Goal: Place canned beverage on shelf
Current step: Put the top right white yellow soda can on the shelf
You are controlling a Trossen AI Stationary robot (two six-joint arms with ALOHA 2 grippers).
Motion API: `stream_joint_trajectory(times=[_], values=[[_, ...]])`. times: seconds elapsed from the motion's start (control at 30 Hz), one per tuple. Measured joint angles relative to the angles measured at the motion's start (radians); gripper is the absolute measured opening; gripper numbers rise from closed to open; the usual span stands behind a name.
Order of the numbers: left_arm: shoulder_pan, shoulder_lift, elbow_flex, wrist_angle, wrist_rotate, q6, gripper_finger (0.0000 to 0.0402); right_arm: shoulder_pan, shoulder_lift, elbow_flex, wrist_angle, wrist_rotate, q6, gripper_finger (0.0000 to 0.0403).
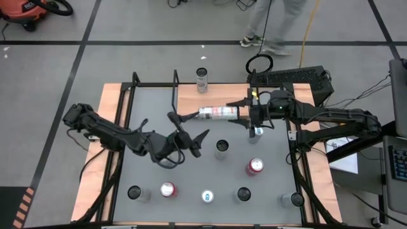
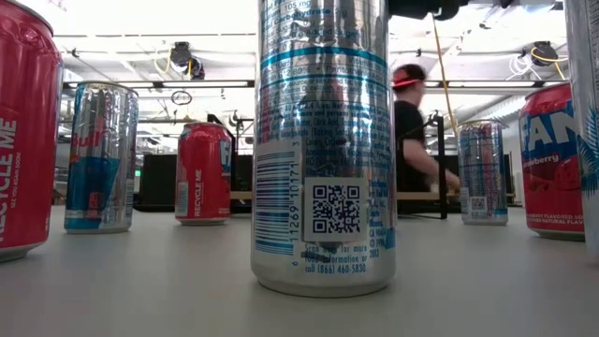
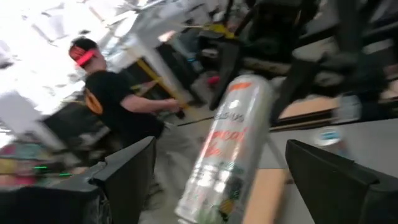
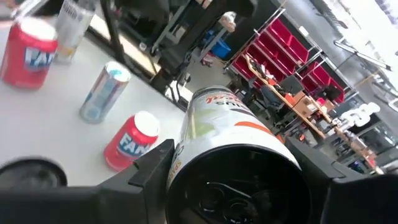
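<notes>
Clamped on the can (image 1: 215, 112), the right gripper (image 1: 245, 115) carries it sideways near the bench's far edge; left gripper (image 1: 191, 137) open. Upright it before the shelf (image 1: 191, 95).

Two dark, nearly black arms are seen from above, each built of thick jointed pieces. The left gripper (image 1: 189, 141) is tipped with two pointed black fingers (image 1: 202, 137). The right gripper (image 1: 243, 112) is made the same way.

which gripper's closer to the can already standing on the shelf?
Right. The right gripper, shut on a sideways white can, sits just below and to the right of the standing can on the shelf. The left gripper, open, is farther down the table.
</notes>
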Motion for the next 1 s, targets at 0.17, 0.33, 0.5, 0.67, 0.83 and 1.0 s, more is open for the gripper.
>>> stream_joint_trajectory(times=[0.17, 0.33, 0.5, 0.67, 0.83, 1.0], values=[[0.040, -0.043, 0.000, -0.172, 0.090, -0.150, 0.0350, 0.002, 0.000, 0.000, -0.010, -0.002, -0.084, 0.0212], [0.091, -0.058, 0.000, -0.278, 0.180, -0.237, 0.0350, 0.002, 0.000, 0.000, -0.017, -0.034, -0.154, 0.0212], [0.138, -0.058, 0.000, -0.305, 0.291, -0.257, 0.0350, 0.011, 0.000, 0.000, -0.019, -0.059, -0.245, 0.0212], [0.171, -0.058, 0.000, -0.357, 0.325, -0.260, 0.0350, 0.031, 0.000, 0.000, -0.027, -0.056, -0.323, 0.0212], [0.178, -0.057, 0.000, -0.409, 0.375, -0.284, 0.0350, 0.043, 0.000, 0.000, -0.026, -0.057, -0.374, 0.0212], [0.179, -0.057, -0.001, -0.439, 0.374, -0.302, 0.0350, 0.042, 0.000, 0.000, -0.026, -0.055, -0.418, 0.0212]])
